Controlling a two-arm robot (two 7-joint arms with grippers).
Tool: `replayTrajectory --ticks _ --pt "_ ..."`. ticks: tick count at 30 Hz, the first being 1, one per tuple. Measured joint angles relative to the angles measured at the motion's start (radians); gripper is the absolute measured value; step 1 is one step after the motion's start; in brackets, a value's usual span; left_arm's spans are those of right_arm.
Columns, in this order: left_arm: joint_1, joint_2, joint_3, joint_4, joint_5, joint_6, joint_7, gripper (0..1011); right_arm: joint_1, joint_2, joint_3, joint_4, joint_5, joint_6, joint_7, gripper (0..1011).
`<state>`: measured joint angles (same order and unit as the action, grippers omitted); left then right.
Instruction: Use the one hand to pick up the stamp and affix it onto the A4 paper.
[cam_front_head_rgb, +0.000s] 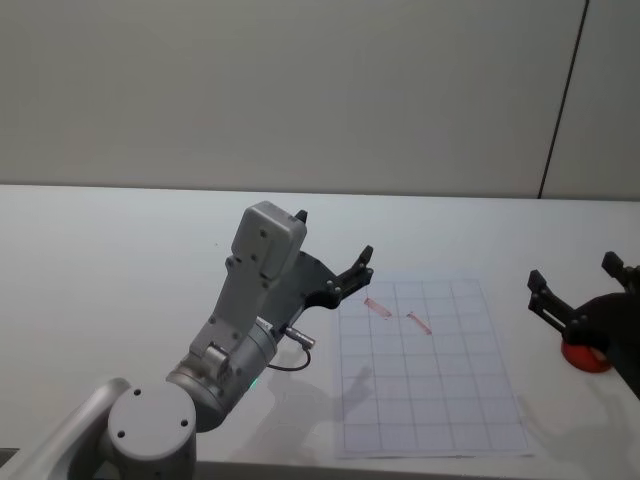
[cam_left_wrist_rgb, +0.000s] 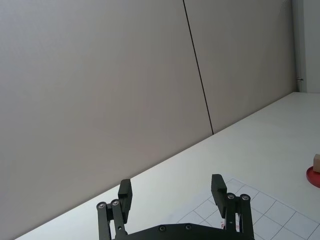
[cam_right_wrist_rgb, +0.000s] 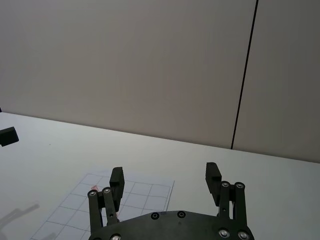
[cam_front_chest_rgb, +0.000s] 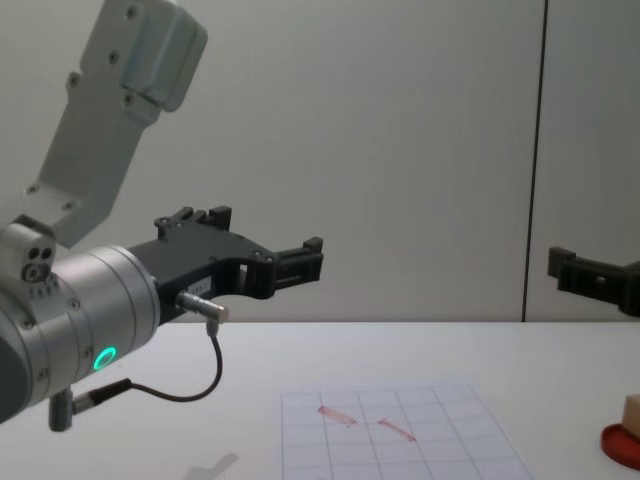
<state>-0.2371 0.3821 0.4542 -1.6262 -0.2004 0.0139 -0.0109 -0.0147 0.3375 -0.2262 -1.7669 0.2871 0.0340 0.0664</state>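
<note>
One gridded white A4 paper, two red marks, one tan wooden stamp on one round red ink pad; left end effector and right end effector gape empty.

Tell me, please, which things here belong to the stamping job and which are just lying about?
Job: small tan wooden block stamp; white grid-printed A4 paper; black right gripper, open; flat red round ink pad under the stamp.
Lying about: left gripper, raised.
</note>
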Motion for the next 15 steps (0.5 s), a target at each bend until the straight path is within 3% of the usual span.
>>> replayTrajectory --ticks 15 --pt "0.000 0.000 0.000 0.000 0.000 0.000 0.000 1002 0.000 0.000 0.000 0.000 0.000 0.000 0.000 1001"
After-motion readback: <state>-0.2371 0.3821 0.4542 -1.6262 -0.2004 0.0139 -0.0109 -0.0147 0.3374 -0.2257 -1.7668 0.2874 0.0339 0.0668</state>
